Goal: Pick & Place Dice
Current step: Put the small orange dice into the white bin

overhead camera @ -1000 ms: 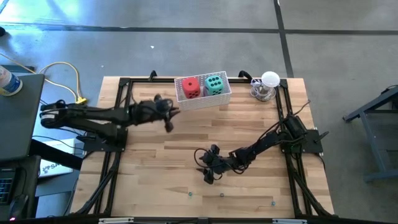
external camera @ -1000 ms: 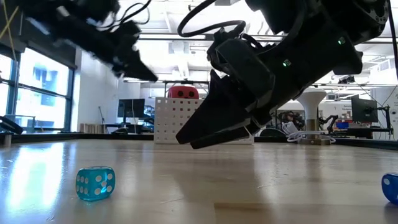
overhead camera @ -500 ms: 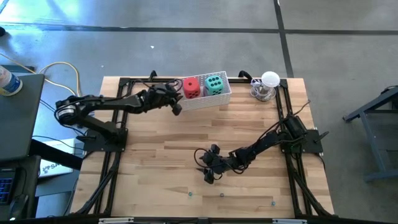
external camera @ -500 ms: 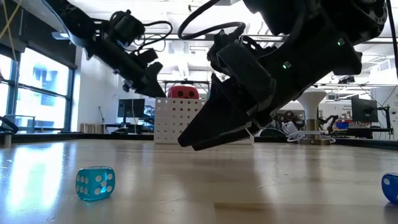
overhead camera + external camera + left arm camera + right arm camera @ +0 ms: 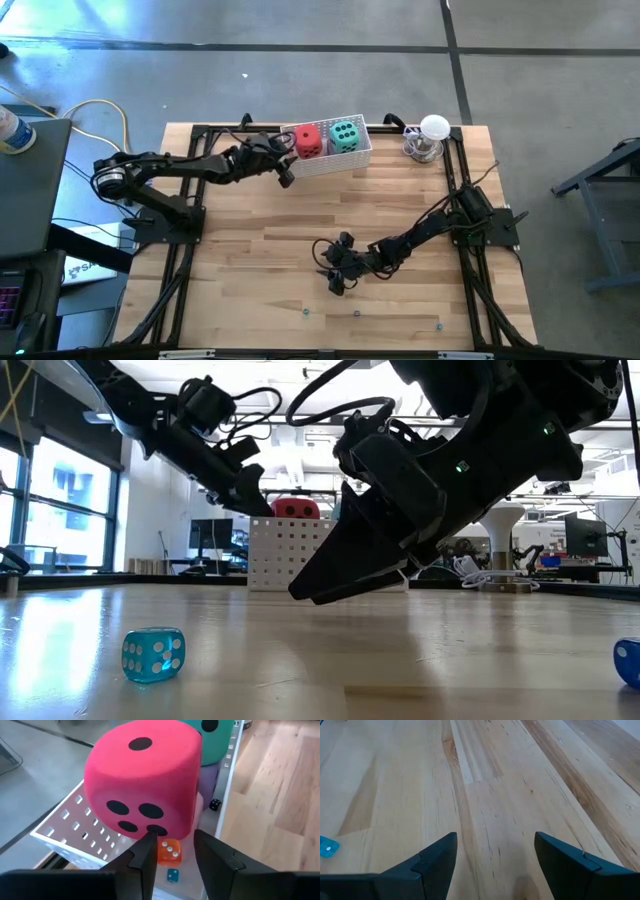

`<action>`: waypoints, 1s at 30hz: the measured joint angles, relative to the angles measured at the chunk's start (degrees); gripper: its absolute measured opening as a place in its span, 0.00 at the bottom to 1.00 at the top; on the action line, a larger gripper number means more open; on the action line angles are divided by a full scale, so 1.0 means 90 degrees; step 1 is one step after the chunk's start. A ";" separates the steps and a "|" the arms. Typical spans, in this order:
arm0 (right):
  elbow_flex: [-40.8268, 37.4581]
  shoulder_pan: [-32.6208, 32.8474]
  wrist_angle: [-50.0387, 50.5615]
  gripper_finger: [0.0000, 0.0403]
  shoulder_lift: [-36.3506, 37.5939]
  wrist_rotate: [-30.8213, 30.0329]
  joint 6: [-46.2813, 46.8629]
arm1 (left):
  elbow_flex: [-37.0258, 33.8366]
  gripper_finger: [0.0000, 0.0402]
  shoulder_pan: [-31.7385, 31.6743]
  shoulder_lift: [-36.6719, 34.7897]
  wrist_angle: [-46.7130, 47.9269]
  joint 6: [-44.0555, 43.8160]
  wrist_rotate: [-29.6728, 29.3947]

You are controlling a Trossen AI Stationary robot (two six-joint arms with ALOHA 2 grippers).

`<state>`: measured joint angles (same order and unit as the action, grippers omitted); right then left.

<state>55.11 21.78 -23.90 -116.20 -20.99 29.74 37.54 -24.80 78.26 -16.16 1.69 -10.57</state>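
The left end effector (image 5: 172,855), jaws now parted and empty, has swung in over the white basket (image 5: 352,160), where the red die (image 5: 142,782) sits beside the teal-green die (image 5: 345,134), suggesting a drop-off; the right end effector (image 5: 494,851) waits open above bare bench (image 5: 260,260).

Left gripper (image 5: 287,172) swung to basket (image 5: 330,163); fingers (image 5: 145,857) parting.

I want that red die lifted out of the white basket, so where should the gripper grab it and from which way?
Judging by its pose, take the red die from straight above, fingers on two opposite flat side faces. It sits on top in the white basket, beside the teal die, so the top is exposed; the left gripper is nearest.
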 joint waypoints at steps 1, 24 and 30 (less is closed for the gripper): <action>0.0000 0.0000 0.0000 0.64 0.0000 0.0000 0.0000 | 0.0000 0.30 0.0029 0.0000 0.0000 0.0000 -0.0012; 0.0000 0.0000 0.0056 0.64 0.0000 0.0015 -0.0001 | -0.0003 0.31 0.0248 -0.0002 -0.0063 0.0171 0.0019; 0.0000 0.0000 0.0061 0.64 0.0000 0.0015 -0.0001 | -0.0005 0.31 0.0248 -0.0002 -0.0069 0.0348 0.0024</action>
<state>55.11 21.78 -23.35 -116.20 -20.86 29.74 37.50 -22.57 78.24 -16.79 4.83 -10.35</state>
